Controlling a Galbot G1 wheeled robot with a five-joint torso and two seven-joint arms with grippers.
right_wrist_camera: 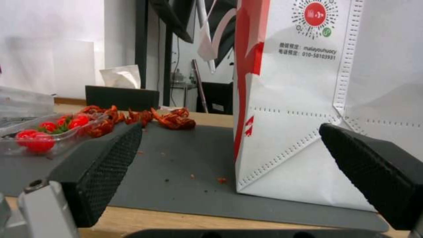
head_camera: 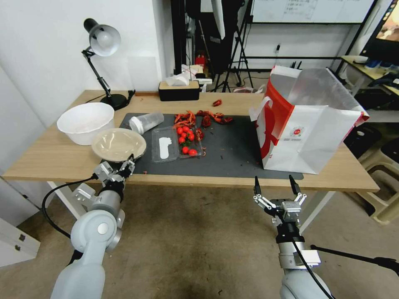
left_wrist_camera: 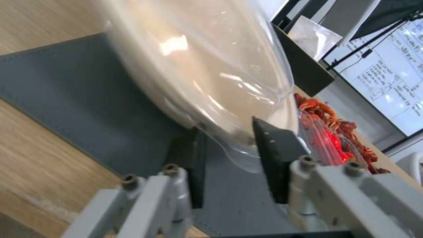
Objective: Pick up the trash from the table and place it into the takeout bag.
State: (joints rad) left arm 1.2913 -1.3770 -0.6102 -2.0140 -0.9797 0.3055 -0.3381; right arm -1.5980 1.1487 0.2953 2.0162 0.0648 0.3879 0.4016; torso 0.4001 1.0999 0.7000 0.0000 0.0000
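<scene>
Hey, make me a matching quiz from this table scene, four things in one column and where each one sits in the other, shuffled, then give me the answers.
Things
1. shallow beige bowl
2. takeout bag
3. clear plastic cup
4. right gripper

Places or states
A. standing upright at the mat's right end
B. open, hanging in front of the table's near edge
C. rim between the left gripper's fingers
D. lying on its side at the mat's far left

Pairs: 1-C, 2-A, 3-D, 4-B
</scene>
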